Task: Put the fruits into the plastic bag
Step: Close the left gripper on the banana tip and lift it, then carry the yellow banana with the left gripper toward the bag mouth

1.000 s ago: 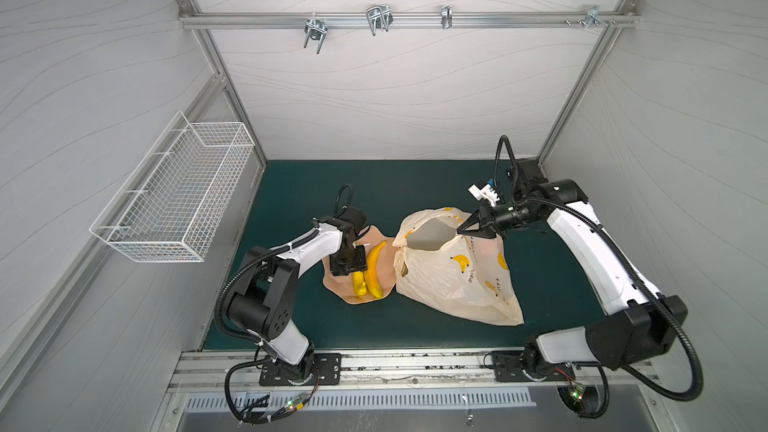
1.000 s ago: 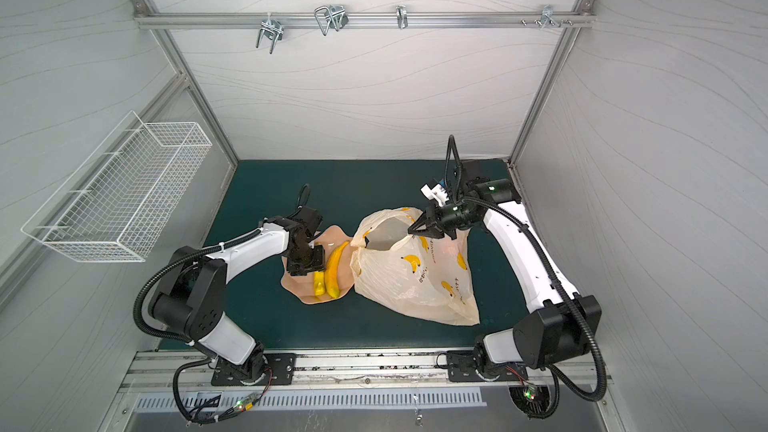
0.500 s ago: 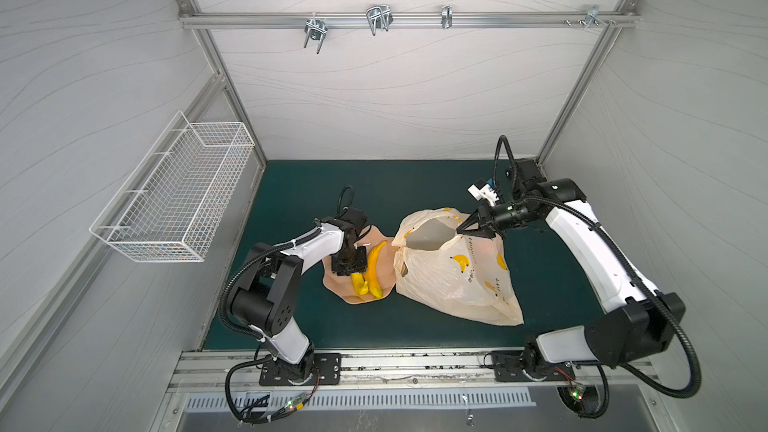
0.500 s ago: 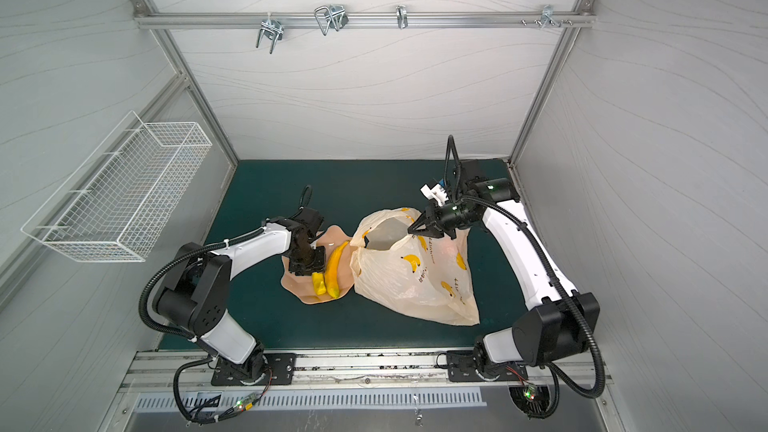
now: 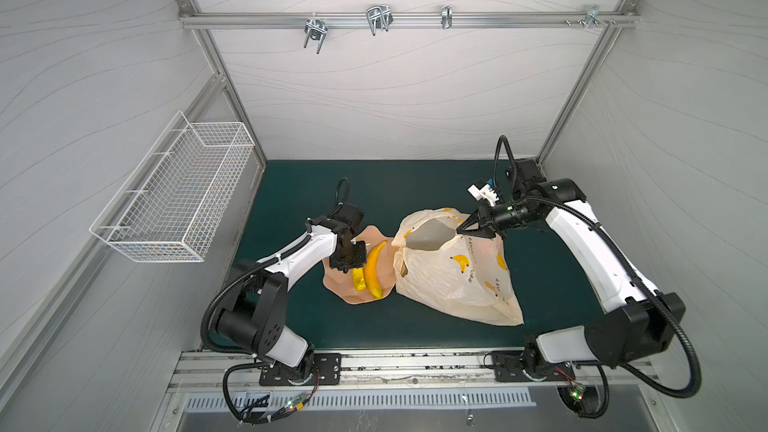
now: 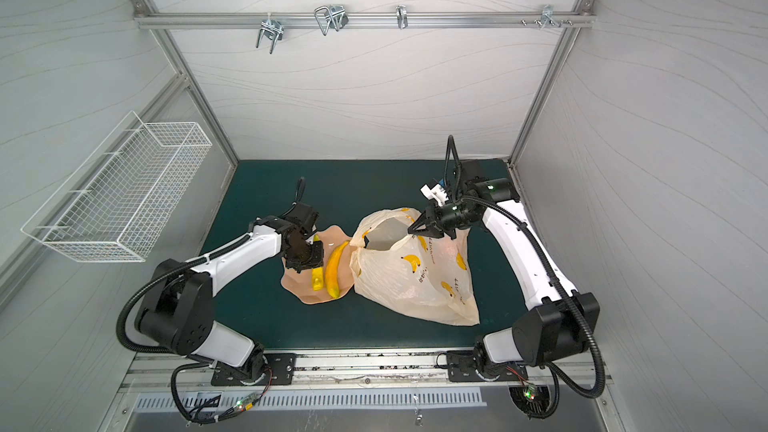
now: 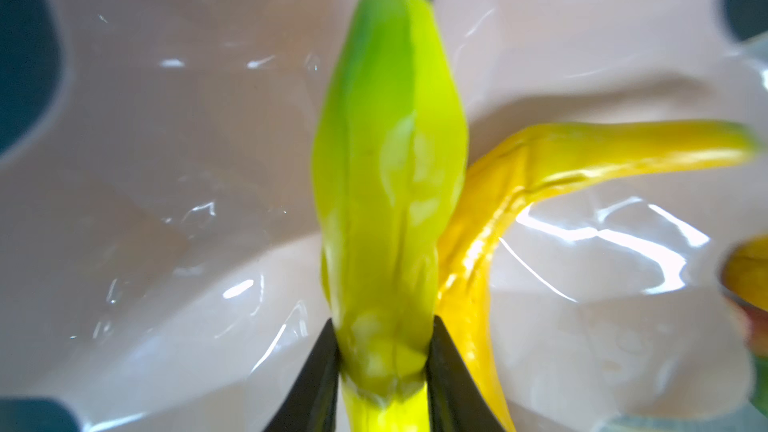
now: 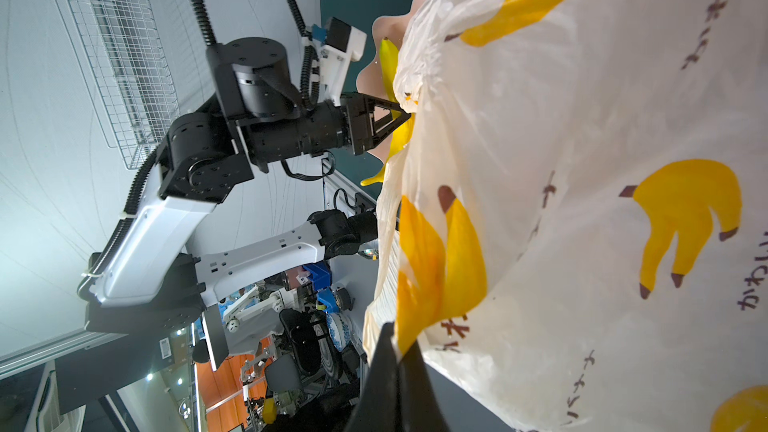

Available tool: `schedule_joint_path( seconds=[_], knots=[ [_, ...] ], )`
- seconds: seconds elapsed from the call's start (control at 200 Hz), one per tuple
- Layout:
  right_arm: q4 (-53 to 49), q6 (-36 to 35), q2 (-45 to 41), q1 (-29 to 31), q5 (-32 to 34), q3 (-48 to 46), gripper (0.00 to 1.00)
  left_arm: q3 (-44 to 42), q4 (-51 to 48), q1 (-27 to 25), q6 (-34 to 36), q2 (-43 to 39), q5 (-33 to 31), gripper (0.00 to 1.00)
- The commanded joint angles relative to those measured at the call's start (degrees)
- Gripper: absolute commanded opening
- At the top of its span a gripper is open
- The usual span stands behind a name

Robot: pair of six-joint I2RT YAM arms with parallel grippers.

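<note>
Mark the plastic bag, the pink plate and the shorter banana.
plastic bag (image 5: pixel 449 286): a top view, printed side wall
pink plate (image 5: pixel 338 284): a top view, bare surface
shorter banana (image 5: pixel 358 280): a top view, its middle

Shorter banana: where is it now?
In a top view the shorter banana lies left of centre on the pink plate, beside the longer banana, in the left claw.

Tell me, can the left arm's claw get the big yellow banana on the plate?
Probably yes, but not right now. The big yellow banana lies uncovered on the pink plate, right beside the left claw, which is pinching the small greenish banana.
</note>
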Motion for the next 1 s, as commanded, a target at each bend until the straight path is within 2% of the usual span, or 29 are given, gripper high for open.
schedule_joint_path(
  seconds=[0.0, 0.17, 0.335, 0.605, 0.775, 0.915, 0.99],
  knots=[
    [-2.2, -1.1, -0.1, -0.3, -0.3, 1.4, 0.00, 5.6, -0.9, 0.4, 4.1, -4.9, -0.2, 0.26],
    [-2.3, -1.4, -0.1, -0.3, -0.6, 1.4, 0.00, 10.8, -1.4, 0.4, 12.7, -9.2, -0.9, 0.30],
    [-2.5, -1.7, -0.1, -0.4, -0.8, 1.5, 0.00, 12.1, 1.1, 0.4, 21.8, -11.3, 0.8, 0.25],
    [-3.4, -2.4, 0.2, -0.4, -0.8, 1.8, 0.00, 14.5, 3.8, -0.3, 34.8, -11.9, 8.3, 0.20],
    [-4.8, -3.1, 0.5, -0.5, -0.7, 2.7, 0.00, 15.3, 4.1, -4.6, 42.2, -12.0, 11.4, 0.15],
    [-5.1, -3.4, 0.7, -0.6, -0.6, 3.1, 0.00, 11.6, 7.4, -9.1, 48.8, -14.5, 14.5, 0.11],
    [-5.2, -3.5, 0.9, -0.6, -0.8, 3.2, 0.00, 9.7, 9.0, -10.8, 50.8, -15.0, 14.0, 0.09]
  ],
)
